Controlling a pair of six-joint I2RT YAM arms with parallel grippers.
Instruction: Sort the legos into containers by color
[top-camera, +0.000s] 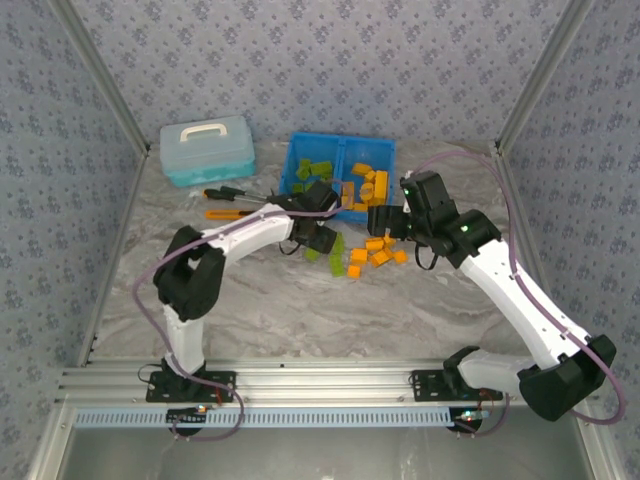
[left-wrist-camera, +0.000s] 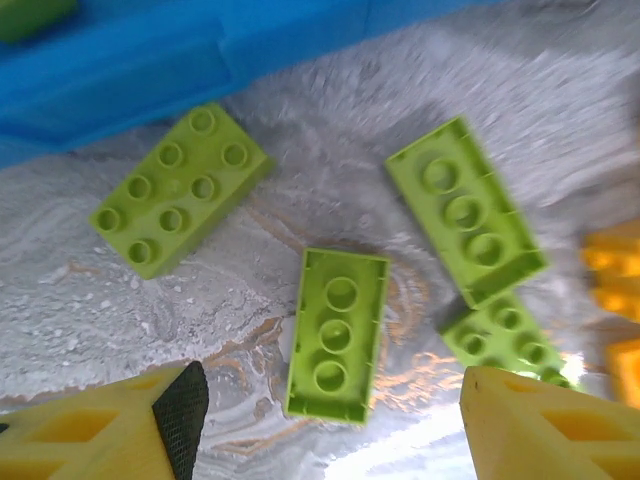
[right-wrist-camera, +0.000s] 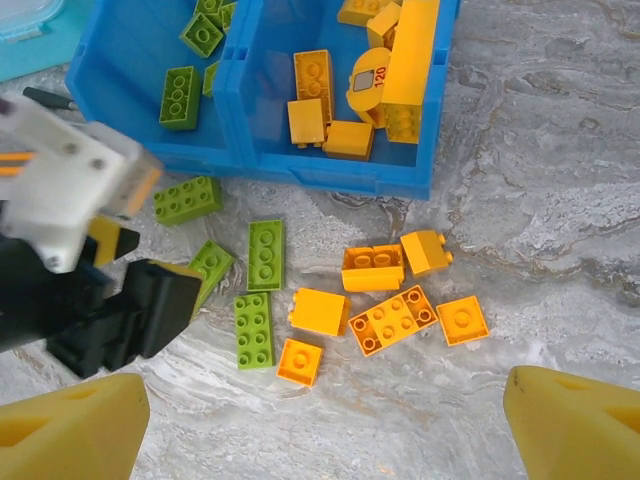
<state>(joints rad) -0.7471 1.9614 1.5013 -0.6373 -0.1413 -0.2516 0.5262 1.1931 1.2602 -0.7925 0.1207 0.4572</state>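
Jaws parted, empty, both arms; left wrist: green legos (left-wrist-camera: 335, 335); right wrist adds orange legos (right-wrist-camera: 392, 320), sorted blue bin (right-wrist-camera: 330, 175).

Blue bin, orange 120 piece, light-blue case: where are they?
Blue bin (right-wrist-camera: 330, 178): right wrist view, on its near wall.
Orange 120 piece (right-wrist-camera: 373, 80): right wrist view, on its label.
Light-blue case (top-camera: 215, 150): top external view, on its lid.
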